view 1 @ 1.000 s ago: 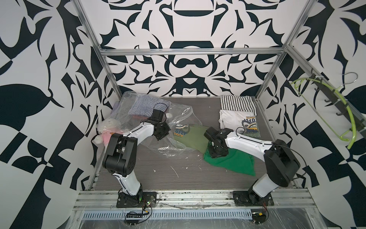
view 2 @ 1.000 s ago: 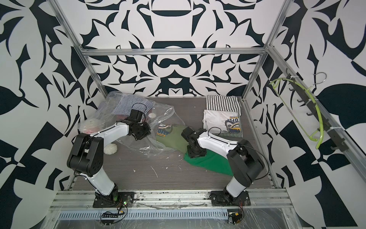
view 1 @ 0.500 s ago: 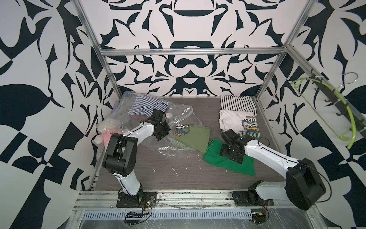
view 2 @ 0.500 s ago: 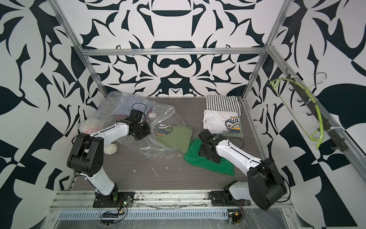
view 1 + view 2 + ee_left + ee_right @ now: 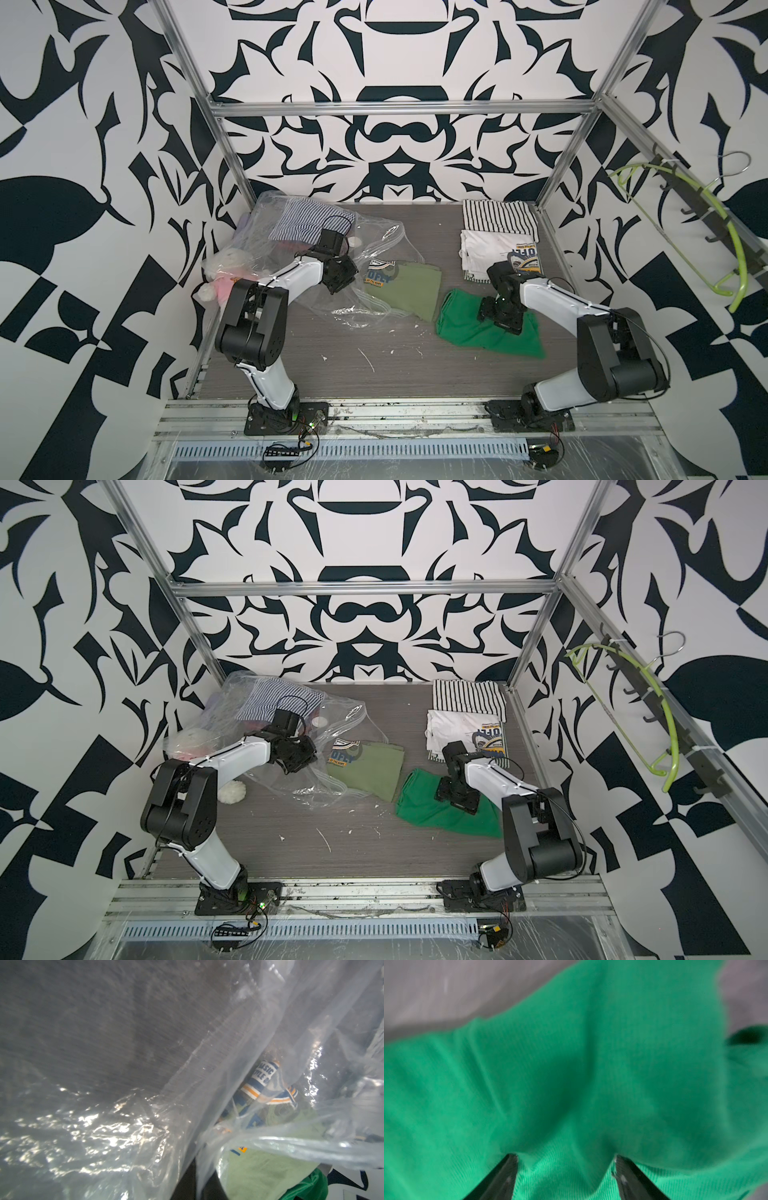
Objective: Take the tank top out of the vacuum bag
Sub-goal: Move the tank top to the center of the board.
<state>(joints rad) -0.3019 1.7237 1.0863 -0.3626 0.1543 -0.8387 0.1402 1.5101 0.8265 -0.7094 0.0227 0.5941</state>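
left gripper (image 5: 343,282) pinches crinkly clear vacuum bag (image 5: 382,241); beside the bag, right gripper (image 5: 565,1157) spread on ribbed green tank top (image 5: 465,332).

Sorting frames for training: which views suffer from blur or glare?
Right wrist view: green garment blurred, ribbing sharp only beside the jaws. Left wrist view: vacuum bag throws glare patches, hazing the printed shirt. Both top views: sharp.
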